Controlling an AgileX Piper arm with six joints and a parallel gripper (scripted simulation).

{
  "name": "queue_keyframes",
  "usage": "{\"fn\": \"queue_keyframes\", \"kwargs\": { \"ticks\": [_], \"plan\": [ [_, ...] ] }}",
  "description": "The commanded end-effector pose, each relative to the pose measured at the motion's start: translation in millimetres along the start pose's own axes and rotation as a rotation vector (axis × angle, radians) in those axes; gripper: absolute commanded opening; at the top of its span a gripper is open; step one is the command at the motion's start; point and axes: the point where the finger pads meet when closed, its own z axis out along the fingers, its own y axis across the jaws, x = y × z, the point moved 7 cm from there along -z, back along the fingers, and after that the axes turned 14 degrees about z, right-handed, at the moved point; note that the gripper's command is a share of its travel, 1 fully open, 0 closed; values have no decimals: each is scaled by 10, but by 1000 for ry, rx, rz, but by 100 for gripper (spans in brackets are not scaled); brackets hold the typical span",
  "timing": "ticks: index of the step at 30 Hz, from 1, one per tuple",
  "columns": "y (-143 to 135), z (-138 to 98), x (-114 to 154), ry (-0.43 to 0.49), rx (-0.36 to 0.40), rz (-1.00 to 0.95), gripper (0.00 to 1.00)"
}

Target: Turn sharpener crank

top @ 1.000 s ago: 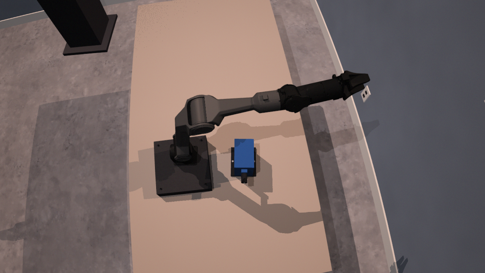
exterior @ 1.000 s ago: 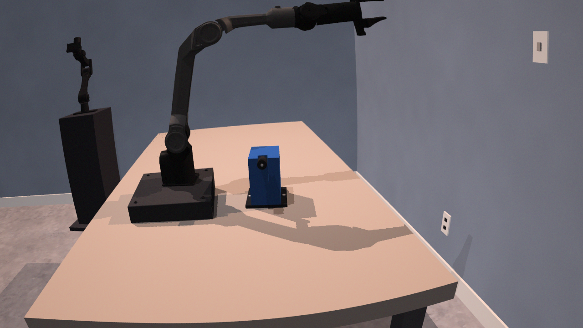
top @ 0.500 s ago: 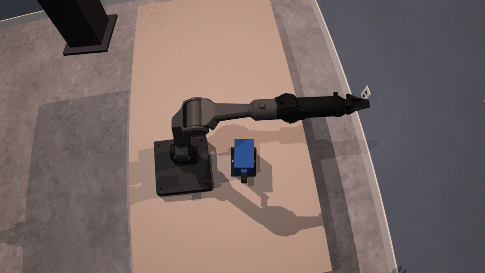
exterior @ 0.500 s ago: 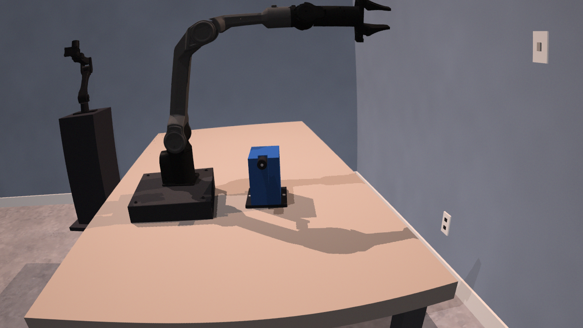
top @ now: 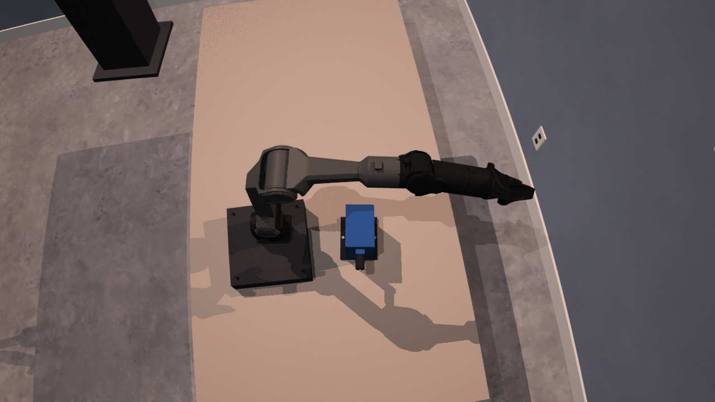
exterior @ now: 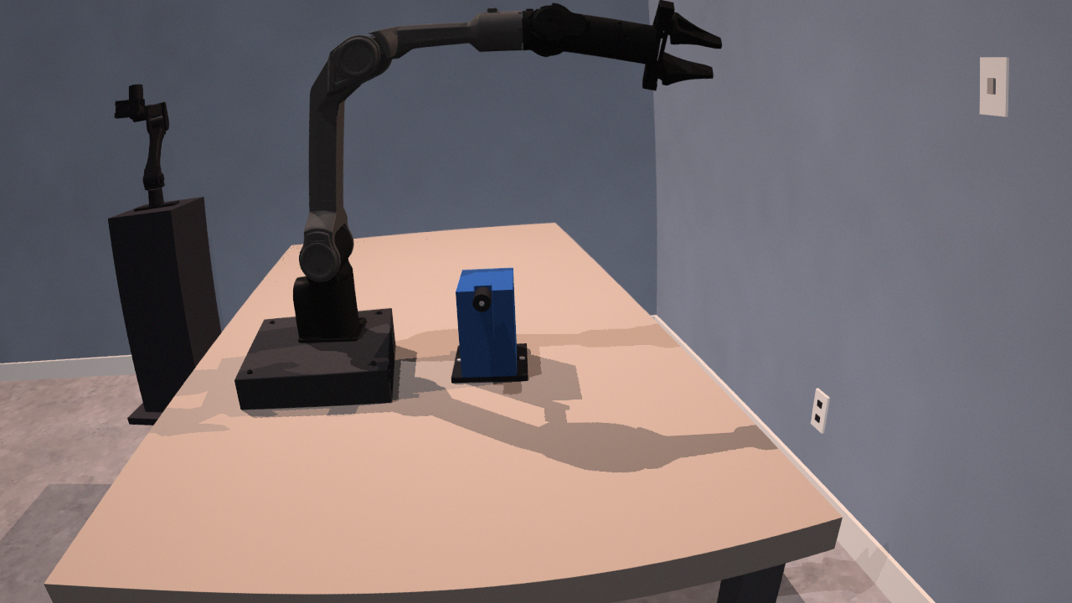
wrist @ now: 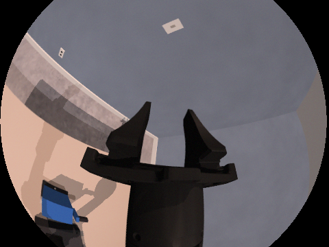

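While the blue sharpener stands on the table just beside the arm's base, its small dark crank facing the table's near end, the gripper hangs high beyond the table's edge, jaws partly open, holding nothing.
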Motion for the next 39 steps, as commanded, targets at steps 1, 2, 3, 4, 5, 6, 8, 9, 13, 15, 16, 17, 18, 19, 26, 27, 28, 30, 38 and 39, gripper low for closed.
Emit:
{"fn": "queue_keyframes", "kwargs": {
  "ticks": [1,2,3,4,5,6,8,9,13,15,16,17,18,19,26,27,28,30,38,39],
  "plan": [
    [-2,-15,-21,0,17,-4,69],
    [-14,-24,13,19,16,24,69],
    [-34,-32,61,28,17,35,69],
    [-43,-44,95,47,18,63,69],
    [-50,-56,126,65,18,90,69],
    [-60,-67,160,84,19,117,69],
    [-85,-90,240,112,20,157,69],
    [-95,-102,283,109,21,157,69],
    [-132,-159,418,185,29,268,69],
    [-141,-190,497,213,32,309,69],
    [-148,-206,531,231,35,337,69],
    [-148,-206,531,231,35,337,69],
    [-148,-206,531,231,35,337,69],
    [-159,-223,558,248,40,363,69],
    [-194,-350,810,347,62,516,69],
    [-193,-370,854,357,63,529,69],
    [-195,-391,886,375,69,557,69],
    [-201,-432,950,410,80,612,69],
    [-208,-566,1144,507,116,764,69],
    [-207,-590,1180,515,120,777,69]
  ]
}}
